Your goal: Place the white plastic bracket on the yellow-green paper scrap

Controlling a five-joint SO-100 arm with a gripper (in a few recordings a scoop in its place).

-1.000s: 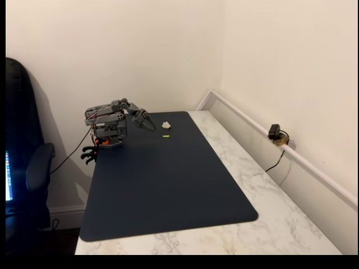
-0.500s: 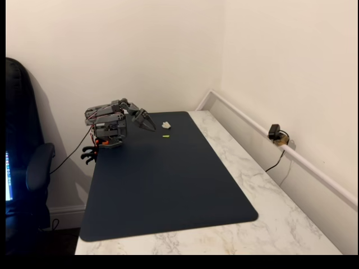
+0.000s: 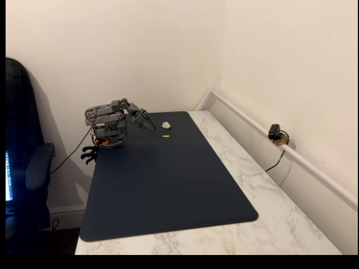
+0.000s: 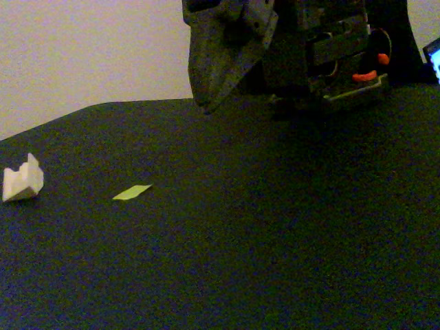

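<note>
The white plastic bracket (image 3: 166,125) (image 4: 23,179) lies on the dark mat near its far edge. The yellow-green paper scrap (image 3: 166,136) (image 4: 131,192) lies flat on the mat a short way from it, not touching it. My grey gripper (image 3: 150,124) (image 4: 205,104) hangs above the mat at the far left in a fixed view, its tips pointing down and close together, with nothing between them. It is a little left of the bracket there, apart from both things. The folded arm (image 3: 106,120) sits behind it.
The dark mat (image 3: 162,185) covers most of a white marble table (image 3: 269,207). A black chair (image 3: 28,168) stands to the left. A small black camera (image 3: 275,133) sits on the wall ledge at the right. A cable (image 3: 70,157) runs off the arm base.
</note>
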